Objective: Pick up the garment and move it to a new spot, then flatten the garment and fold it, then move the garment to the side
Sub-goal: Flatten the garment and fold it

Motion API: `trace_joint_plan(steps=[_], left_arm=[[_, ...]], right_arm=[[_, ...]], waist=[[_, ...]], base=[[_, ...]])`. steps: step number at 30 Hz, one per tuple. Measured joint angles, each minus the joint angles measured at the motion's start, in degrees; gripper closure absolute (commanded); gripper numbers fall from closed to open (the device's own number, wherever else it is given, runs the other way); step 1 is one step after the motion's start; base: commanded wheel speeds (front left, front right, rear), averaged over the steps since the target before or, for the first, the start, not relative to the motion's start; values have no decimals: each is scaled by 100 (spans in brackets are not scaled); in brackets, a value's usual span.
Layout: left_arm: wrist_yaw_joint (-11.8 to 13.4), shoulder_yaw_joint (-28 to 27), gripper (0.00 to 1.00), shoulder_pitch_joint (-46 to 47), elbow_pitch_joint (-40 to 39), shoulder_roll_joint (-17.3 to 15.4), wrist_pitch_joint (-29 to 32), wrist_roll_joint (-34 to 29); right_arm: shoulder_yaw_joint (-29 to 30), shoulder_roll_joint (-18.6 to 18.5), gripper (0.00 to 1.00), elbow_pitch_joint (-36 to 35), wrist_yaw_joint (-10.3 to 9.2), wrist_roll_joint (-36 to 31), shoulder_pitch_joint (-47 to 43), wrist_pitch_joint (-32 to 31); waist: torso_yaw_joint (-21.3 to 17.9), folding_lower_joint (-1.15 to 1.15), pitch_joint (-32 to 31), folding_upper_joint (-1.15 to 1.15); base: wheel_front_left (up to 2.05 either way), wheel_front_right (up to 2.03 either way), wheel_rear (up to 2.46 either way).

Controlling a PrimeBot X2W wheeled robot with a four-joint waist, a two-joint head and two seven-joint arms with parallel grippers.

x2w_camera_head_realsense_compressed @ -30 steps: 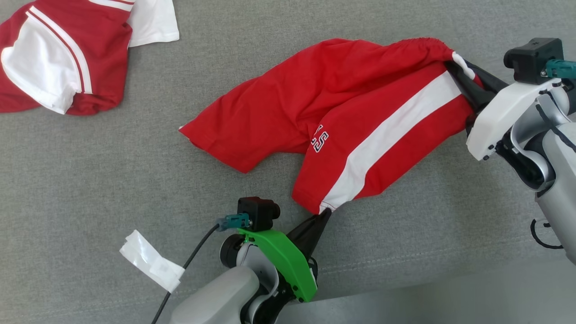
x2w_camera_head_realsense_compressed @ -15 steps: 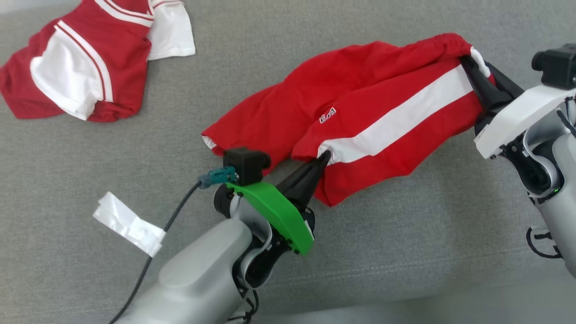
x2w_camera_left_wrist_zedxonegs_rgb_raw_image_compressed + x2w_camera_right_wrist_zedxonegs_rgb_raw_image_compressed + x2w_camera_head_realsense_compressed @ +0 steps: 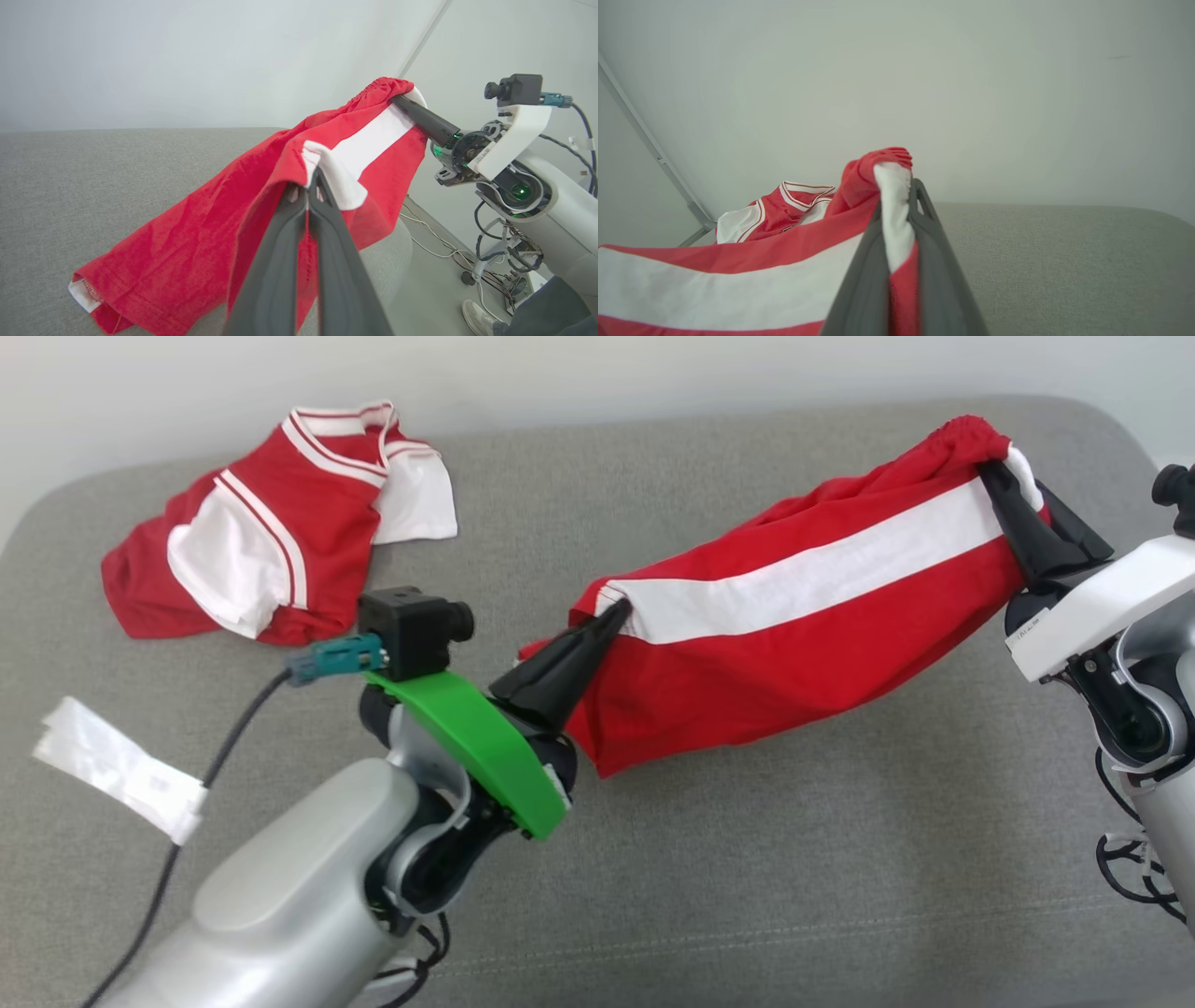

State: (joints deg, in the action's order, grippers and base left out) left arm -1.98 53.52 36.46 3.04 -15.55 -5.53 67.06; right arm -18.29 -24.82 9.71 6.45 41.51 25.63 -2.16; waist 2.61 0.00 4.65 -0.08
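A second earlier the shorts (image 3: 803, 616) lay spread on the grey bench (image 3: 747, 877), pinched at a leg hem and at the waistband. Since then both arms had raised them, the left arm more than the right, and the cloth now hung in a sagging band between the two grips. The head camera had tilted as well, so the jersey's (image 3: 280, 560) shift in the picture was no move of its own. I judged the pick-up done and the carry to a new spot under way. The left gripper's (image 3: 611, 611) jaws were pressed together on the hem end of the white stripe. The right gripper's (image 3: 997, 476) jaws were clamped on the gathered waistband. In the left wrist view the free leg drooped towards the bench; whether it touched, I could not tell.
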Motion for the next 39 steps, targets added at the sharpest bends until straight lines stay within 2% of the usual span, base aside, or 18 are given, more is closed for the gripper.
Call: trace_joint_plan(steps=[4,9,13,20,21,25,28,36,39], left_arm=[[156,-175,100,3,-372,-299,255,133],[413,-391,100,210,-654,-715,664,328],[614,-546,100,534,-965,-869,956,366],[759,-725,100,634,-1466,-1103,1371,613],[759,-725,100,634,-1466,-1103,1371,613],[813,-920,100,936,-1527,-1270,1604,642],[858,-1149,100,1339,-1422,-1411,1664,581],[858,-1535,100,2402,-481,-1362,1731,193],[857,-1649,100,2861,-89,-1100,1581,-30]], right_arm=[[67,54,100,-160,-60,300,-59,-255],[181,96,100,-202,-293,623,-22,-742],[318,85,100,-446,-485,878,46,-1091],[517,78,100,-891,-918,1152,270,-1582],[517,78,100,-891,-918,1152,270,-1582],[668,107,100,-1017,-1191,1346,567,-1875],[773,158,100,-1018,-1269,1446,988,-2029],[899,586,100,-521,-1319,1281,2292,-2087],[1055,799,100,-272,-1319,967,2878,-1761]], waist=[[-3,0,-214,0],[-90,0,-377,0],[-189,0,-413,0],[-258,0,-229,0],[-258,0,-229,0],[-278,0,-29,0],[-281,0,162,0],[-217,0,747,0],[-161,0,980,0]], base=[[0,0,0],[0,0,0],[0,0,0],[0,0,0],[0,0,0],[0,0,0],[0,0,0],[0,0,0],[0,0,0]])
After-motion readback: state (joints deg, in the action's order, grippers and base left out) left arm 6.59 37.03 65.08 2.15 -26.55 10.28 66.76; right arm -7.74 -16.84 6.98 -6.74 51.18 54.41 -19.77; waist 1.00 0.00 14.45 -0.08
